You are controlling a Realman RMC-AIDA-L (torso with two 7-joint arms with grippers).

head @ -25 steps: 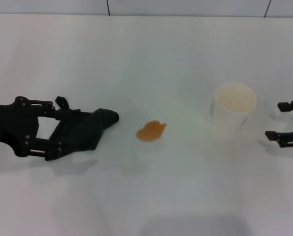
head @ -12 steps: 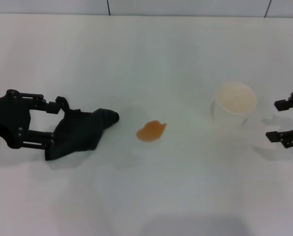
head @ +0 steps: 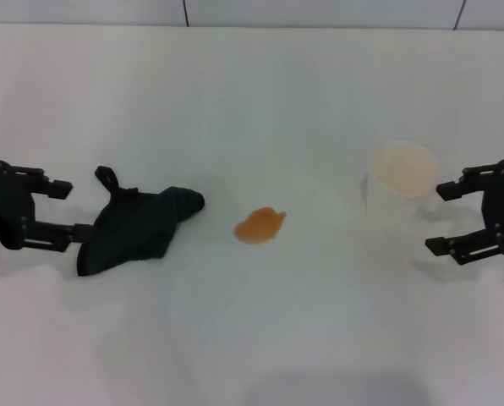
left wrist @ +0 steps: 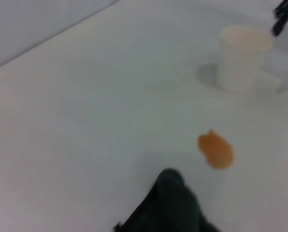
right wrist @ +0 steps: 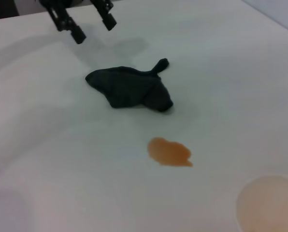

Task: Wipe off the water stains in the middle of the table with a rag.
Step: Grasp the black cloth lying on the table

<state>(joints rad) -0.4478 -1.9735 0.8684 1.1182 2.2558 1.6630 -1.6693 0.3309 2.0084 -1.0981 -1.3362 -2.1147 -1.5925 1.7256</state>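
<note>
The orange-brown water stain lies in the middle of the white table (head: 252,93); it also shows in the left wrist view (left wrist: 215,151) and the right wrist view (right wrist: 169,152). The dark rag (head: 135,227) lies loose on the table to its left, its loop tab up; it shows too in the wrist views (left wrist: 168,205) (right wrist: 129,87). My left gripper (head: 66,208) is open and empty, just left of the rag, apart from it. It also shows in the right wrist view (right wrist: 91,26). My right gripper (head: 442,218) is open, just right of the cup.
A white paper cup (head: 402,182) stands right of the stain, close to my right gripper; it shows in the left wrist view (left wrist: 243,57) too. A tiled wall edge (head: 184,13) runs along the table's far side.
My left gripper has drawn back to the left; the rag stays on the table. My right gripper has moved left, closer to the cup.
</note>
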